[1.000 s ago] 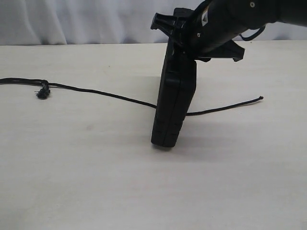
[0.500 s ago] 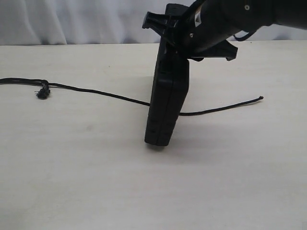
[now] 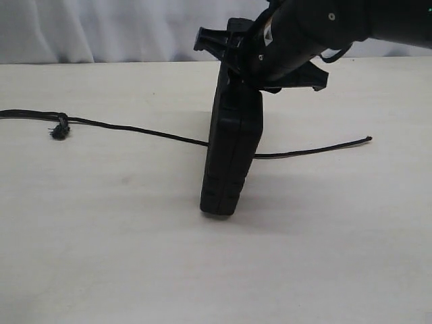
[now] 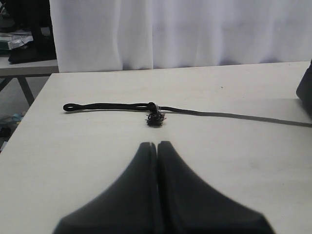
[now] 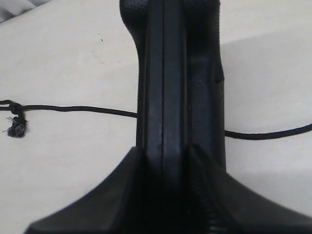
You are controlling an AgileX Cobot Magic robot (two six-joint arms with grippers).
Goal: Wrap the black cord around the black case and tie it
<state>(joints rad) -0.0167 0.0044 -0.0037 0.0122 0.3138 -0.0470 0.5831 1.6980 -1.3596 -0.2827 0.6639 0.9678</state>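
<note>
The black case (image 3: 231, 152) stands on its narrow edge near the table's middle, tilted a little, seen edge-on. My right gripper (image 3: 253, 57) is shut on its upper end; in the right wrist view the case (image 5: 178, 78) runs up between the fingers (image 5: 122, 195). The black cord (image 3: 135, 128) lies across the table behind the case, its frayed knot (image 3: 61, 131) at the left and its free end (image 3: 368, 139) at the right. My left gripper (image 4: 157, 144) is shut and empty, short of the knot (image 4: 155, 119) and the loop end (image 4: 70, 106).
A white curtain (image 3: 101, 30) hangs behind the table's far edge. In the left wrist view the table's left edge (image 4: 29, 109) drops off, with another bench and clutter (image 4: 24, 44) beyond.
The right gripper has carried the case leftward over the cord, its lower end sliding left on the table. The cord has stayed put.
</note>
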